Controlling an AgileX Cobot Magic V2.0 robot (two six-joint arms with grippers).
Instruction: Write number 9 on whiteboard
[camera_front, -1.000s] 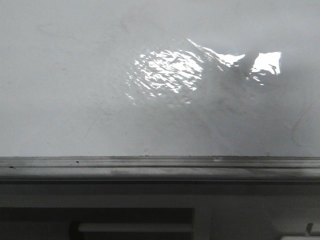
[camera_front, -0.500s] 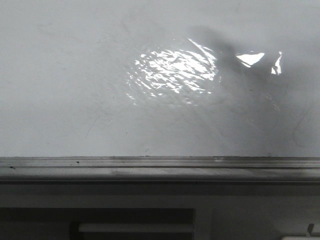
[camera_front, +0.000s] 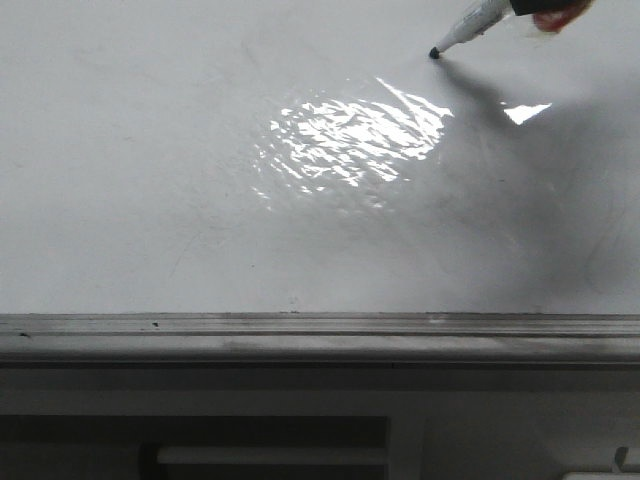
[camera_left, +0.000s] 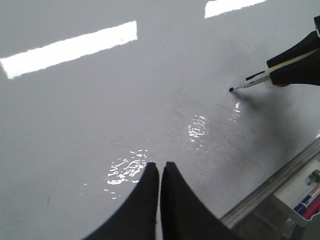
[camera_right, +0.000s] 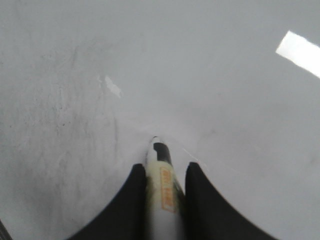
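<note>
The left gripper (camera_left: 159, 172) hangs over the whiteboard (camera_front: 150, 180), fingers pressed together, holding nothing. Farther off, the right gripper (camera_right: 165, 172) pinches a marker (camera_front: 465, 25), tip on the board. Its label is too blurry to read.

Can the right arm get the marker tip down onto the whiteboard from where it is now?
Probably yes. The right gripper holds the marker with its tip just above or at the whiteboard, and nothing lies between them. The left gripper sits well aside.
</note>
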